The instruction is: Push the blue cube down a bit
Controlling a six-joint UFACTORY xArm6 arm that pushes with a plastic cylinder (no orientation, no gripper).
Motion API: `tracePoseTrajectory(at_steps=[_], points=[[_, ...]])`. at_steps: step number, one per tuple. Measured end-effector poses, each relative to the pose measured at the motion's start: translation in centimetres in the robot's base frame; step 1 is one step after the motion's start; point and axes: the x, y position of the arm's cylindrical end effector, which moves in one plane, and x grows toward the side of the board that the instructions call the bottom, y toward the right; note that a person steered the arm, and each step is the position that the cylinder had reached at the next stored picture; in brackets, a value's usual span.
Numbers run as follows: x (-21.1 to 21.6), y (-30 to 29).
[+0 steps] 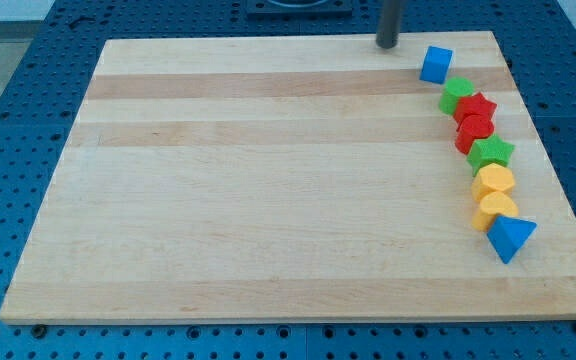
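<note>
The small blue cube [435, 64] sits near the wooden board's [268, 200] top-right corner, apparently just clear of a green block [456, 95] heading a curved chain. My tip [387, 44], a bare rod with nothing to grasp, stands to its left. Pushing downward risks jamming the cube into the green block and disturbing the chain.

Rod [389, 22] running off view's top edge; lower red block [473, 133] partly hiding behind neighbours, shape possibly cylinder, unclear.
</note>
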Motion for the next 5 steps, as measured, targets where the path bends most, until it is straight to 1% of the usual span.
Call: tracePoseTrajectory(at_steps=[1, 2, 4, 5], points=[[0.1, 2.8], [0.8, 3.5], [4.2, 3.5], [4.4, 3.5]])
